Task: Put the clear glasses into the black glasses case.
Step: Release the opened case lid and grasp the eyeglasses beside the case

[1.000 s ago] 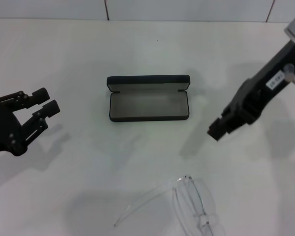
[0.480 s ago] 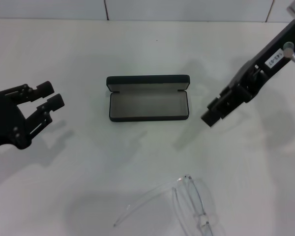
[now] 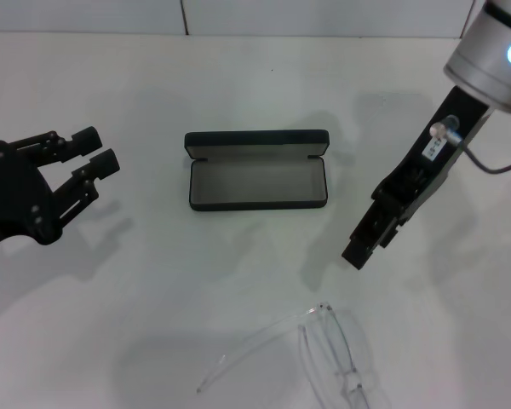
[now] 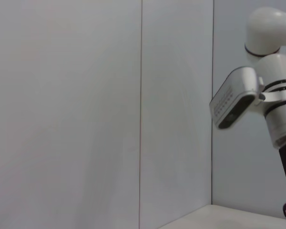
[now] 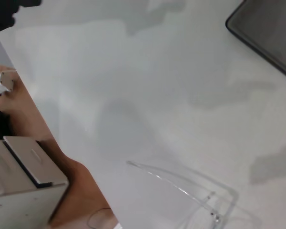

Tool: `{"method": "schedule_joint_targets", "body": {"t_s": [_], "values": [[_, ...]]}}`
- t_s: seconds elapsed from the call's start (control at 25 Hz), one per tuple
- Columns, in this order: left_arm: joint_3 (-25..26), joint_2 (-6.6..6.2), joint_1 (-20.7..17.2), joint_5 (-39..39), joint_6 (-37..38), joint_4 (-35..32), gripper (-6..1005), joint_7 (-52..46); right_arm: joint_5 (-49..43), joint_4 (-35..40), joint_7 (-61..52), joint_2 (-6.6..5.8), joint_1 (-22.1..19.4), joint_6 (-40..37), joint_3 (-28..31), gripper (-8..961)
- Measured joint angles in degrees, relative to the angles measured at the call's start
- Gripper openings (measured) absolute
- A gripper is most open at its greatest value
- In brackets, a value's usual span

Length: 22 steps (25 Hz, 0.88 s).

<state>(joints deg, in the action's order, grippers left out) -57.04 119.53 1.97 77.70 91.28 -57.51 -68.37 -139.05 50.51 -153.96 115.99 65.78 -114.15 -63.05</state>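
The black glasses case [image 3: 257, 170] lies open in the upper middle of my head view, its lid tipped back toward the top of the frame and its grey lining bare; one corner of it also shows in the upper right of my right wrist view [image 5: 271, 33]. The clear glasses [image 3: 324, 362] lie on the white surface [image 3: 238, 77] at the bottom of the head view, right of centre and well apart from the case, with one thin temple arm stretched out toward the lower left and the lens running off the bottom edge; my right wrist view has them in its lower right [image 5: 200, 195], one temple arm reaching up and left across the surface.

My right gripper [image 3: 355, 252] hangs in the right half of the head view, pointing down and to the left, its tip between the case and the glasses, touching neither; whether it is spread or pressed together I cannot tell, since it shows only as one dark block. My left gripper [image 3: 95, 150] hovers at the left edge of the head view, level with the case and well clear of it; its fingers [image 3: 85, 138] are spread with nothing between them. My left wrist view shows only a pale wall [image 4: 86, 114] and the white right arm [image 4: 267, 86] at its right edge.
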Motion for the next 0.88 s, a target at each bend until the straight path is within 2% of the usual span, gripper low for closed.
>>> {"method": "schedule_joint_targets", "body": {"t_s": [0.08,0.52,0.88], "values": [[0.0,0.0,0.0,0.0,0.0,0.0,293,0.0,0.0,-2.2,-0.3,-0.01,0.3,0.9,0.2,610],[0.0,0.0,0.2,0.0,-0.1,0.9,293,0.0,1.8,-9.1,-1.3,0.15,-0.3,4.2,-0.3,603],[0.0,0.0,0.6,0.0,-0.2,2.4,292,1.6,2.9,-11.9,-2.0,0.2,-0.8,5.7,-5.3,604]]}}
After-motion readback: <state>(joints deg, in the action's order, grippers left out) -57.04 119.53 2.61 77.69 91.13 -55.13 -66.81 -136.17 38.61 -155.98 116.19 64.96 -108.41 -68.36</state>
